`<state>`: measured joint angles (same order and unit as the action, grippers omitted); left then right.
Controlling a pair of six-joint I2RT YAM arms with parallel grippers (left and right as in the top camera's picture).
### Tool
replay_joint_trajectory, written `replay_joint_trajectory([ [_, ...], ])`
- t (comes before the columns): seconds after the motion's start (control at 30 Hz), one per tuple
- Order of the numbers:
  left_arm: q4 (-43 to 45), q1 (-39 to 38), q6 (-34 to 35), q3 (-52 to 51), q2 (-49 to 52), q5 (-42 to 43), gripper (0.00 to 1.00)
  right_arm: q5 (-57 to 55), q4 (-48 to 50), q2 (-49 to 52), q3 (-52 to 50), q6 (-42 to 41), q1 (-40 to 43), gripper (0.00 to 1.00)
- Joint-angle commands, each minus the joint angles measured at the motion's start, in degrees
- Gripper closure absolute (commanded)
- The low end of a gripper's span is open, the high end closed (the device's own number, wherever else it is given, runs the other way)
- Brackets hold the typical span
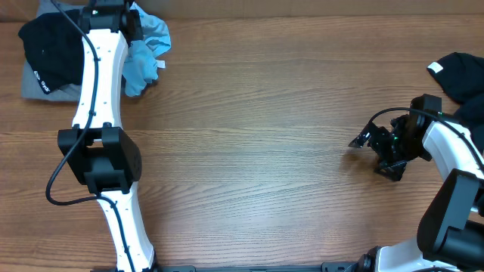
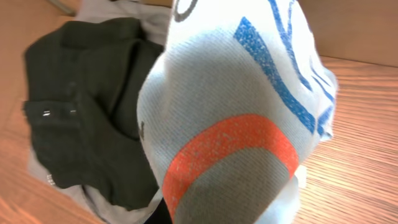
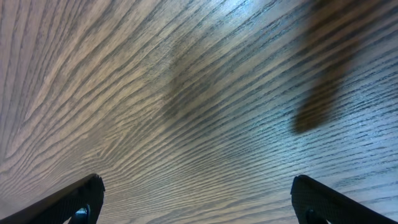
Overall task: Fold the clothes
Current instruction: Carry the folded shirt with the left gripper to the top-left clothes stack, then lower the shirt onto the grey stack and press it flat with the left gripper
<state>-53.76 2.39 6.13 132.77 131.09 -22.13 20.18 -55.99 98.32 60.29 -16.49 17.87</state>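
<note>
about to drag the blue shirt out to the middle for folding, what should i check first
1. Hold of the left gripper on the light-blue T-shirt: cannot tell; cloth fills the left wrist view and hides the fingers.
2. T-shirt free of the black garment at far left: cannot tell; the left arm covers the gap overhead.
3. Middle of the table bare for spreading: ok.
4. Open state of the right gripper, nothing in it: ok, it is over bare wood.
5. Right gripper apart from the second black garment at far right: ok.
</note>
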Motion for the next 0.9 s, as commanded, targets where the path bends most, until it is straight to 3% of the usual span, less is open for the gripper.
replay_joint_trajectory([
  [0.0,1.2,1.9,1.7,2.1,0.0,-3.9,0.93,0.5,0.1,0.2,-0.3,0.0,0.0,0.0],
  [0.57,-1.0,5.3,4.3,11.1,0.0,-4.0,0.94,1.1,-0.1,0.2,-0.3,-1.6,0.0,0.0],
  [0.87,-0.4,7.9,7.4,10.6,0.1,-3.8,0.93,1.1,-0.4,0.2,-0.3,-1.6,0.0,0.0],
])
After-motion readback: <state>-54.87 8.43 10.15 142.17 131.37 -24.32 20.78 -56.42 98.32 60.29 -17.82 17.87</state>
